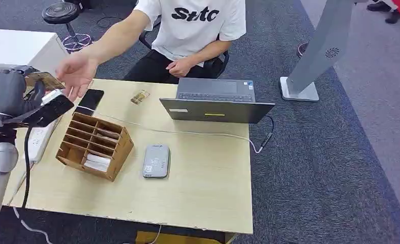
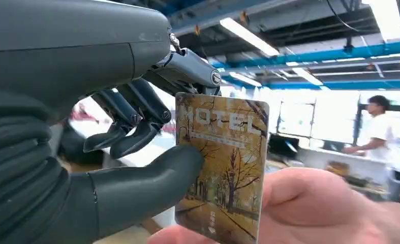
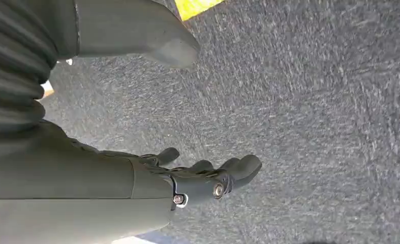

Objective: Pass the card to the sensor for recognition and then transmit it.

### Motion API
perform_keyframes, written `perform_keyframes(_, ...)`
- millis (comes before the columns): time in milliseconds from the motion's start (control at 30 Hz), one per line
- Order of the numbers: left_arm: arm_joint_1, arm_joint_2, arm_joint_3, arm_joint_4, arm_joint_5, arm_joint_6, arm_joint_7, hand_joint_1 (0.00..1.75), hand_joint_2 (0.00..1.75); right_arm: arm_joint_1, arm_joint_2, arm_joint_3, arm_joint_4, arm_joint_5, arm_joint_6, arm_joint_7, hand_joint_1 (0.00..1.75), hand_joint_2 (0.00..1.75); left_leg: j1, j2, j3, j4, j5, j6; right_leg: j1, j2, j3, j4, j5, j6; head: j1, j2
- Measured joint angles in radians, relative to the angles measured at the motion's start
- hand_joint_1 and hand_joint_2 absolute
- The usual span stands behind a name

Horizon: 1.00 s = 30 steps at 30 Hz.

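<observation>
Card [image 2: 220, 168] sat pinched between thumb and a finger of the left hand [image 2: 131, 127], raised at the desk's far left edge; a person's hand [image 1: 77, 74] reached across to it, fingers touching the card's lower part in the left wrist view. Card face: autumn trees, the word "MOTEL" legible. Right hand [image 3: 208, 175] hung over grey carpet, fingers loosely apart, grasping nothing. Desk [image 1: 197, 188] was light wood. On it: grey card reader [image 1: 156, 160] near the middle, wooden compartment box [image 1: 94, 145] just left of it, black phone [image 1: 90, 101] behind the box, open grey laptop [image 1: 216, 101] at the far side, white power strip [image 1: 40, 137] along the left. Person's white shirt read "Sutc", roughly. Floor: dark grey carpet.
</observation>
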Motion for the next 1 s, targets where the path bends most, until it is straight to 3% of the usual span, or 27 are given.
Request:
perform_keyframes(133, -0.069, 0.0, 0.0, 0.109, -0.069, 0.036, 0.013, 1.75, 1.75, -0.001, 0.0, 0.0, 0.0, 0.016, 0.0, 0.002, 0.0, 1.75, 0.0, 0.0, 0.0, 0.0, 0.0, 0.0, 0.0, 0.0, 0.0, 0.0, 0.0, 0.0, 0.0, 0.0)
perform_keyframes(400, -0.111, -0.008, 0.0, 0.189, -0.083, 0.052, 0.013, 1.75, 1.75, -0.001, 0.0, 0.0, 0.0, 0.023, -0.001, 0.003, 0.0, 1.75, 0.0, 0.0, 0.0, 0.0, 0.0, 0.0, 0.0, 0.0, 0.0, 0.0, 0.0, 0.0, 0.0, 0.0)
perform_keyframes(433, -0.115, -0.013, 0.0, 0.195, -0.085, 0.053, 0.011, 1.62, 1.75, -0.001, 0.0, 0.0, 0.0, 0.023, -0.001, 0.004, 0.0, 1.75, 0.0, 0.0, 0.0, 0.0, 0.0, 0.0, 0.0, 0.0, 0.0, 0.0, 0.0, 0.0, 0.0, 0.0)
perform_keyframes(467, -0.119, -0.017, 0.0, 0.199, -0.085, 0.054, 0.01, 0.0, 1.75, -0.001, 0.0, 0.0, 0.0, 0.023, -0.001, 0.005, 0.0, 1.75, 0.0, 0.0, 0.0, 0.0, 0.0, 0.0, 0.0, 0.0, 0.0, 0.0, 0.0, 0.0, 0.0, 0.0)
perform_keyframes(767, -0.127, -0.068, 0.018, 0.196, -0.016, 0.11, -0.016, 0.0, 1.75, -0.002, 0.0, 0.0, 0.0, 0.035, -0.003, 0.009, 0.0, 1.75, 0.0, 0.0, 0.0, 0.0, 0.0, 0.0, 0.0, 0.0, 0.0, 0.0, 0.0, 0.0, 0.0, 0.0)
perform_keyframes(1000, -0.13, -0.098, 0.043, 0.191, 0.01, 0.101, -0.021, 0.0, 1.75, -0.002, 0.001, 0.0, 0.0, 0.036, -0.003, 0.003, 0.0, 1.75, 0.0, 0.0, 0.0, 0.0, 0.0, 0.0, 0.0, 0.0, 0.0, 0.0, 0.0, 0.0, 0.0, 0.0)
